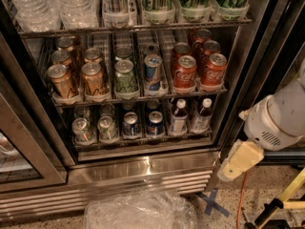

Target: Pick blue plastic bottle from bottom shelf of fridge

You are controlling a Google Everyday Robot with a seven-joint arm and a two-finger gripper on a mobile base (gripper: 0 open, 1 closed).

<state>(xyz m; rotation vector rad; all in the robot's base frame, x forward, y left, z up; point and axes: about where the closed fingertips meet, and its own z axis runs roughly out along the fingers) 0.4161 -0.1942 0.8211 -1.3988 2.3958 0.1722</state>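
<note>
The blue plastic bottle (177, 120) stands upright, white cap up, in the second lane from the right of the bottom shelf (143, 144), just behind the front rail. A second bottle (201, 117) of like build stands just beside it on the right. To the left, the same front row holds two blue cans (143, 124) and two silver cans (94, 129), with dimmer cans behind them. The rack above shows, in its front row, two gold cans (77, 81), one green can (126, 76), one blue-and-white can (153, 72) and two red cans (193, 72).

The fridge (143, 168) has a steel sill and a louvred grille (105, 191) over a speckled floor. On the floor lie crumpled clear plastic (140, 211), a blue tape cross (214, 202) and an orange cable (240, 197).

The gripper (237, 161) hangs outside the cabinet by the right door frame, lower than the bottle and well apart from it. It stands fully open, and nothing shows in its hold.
</note>
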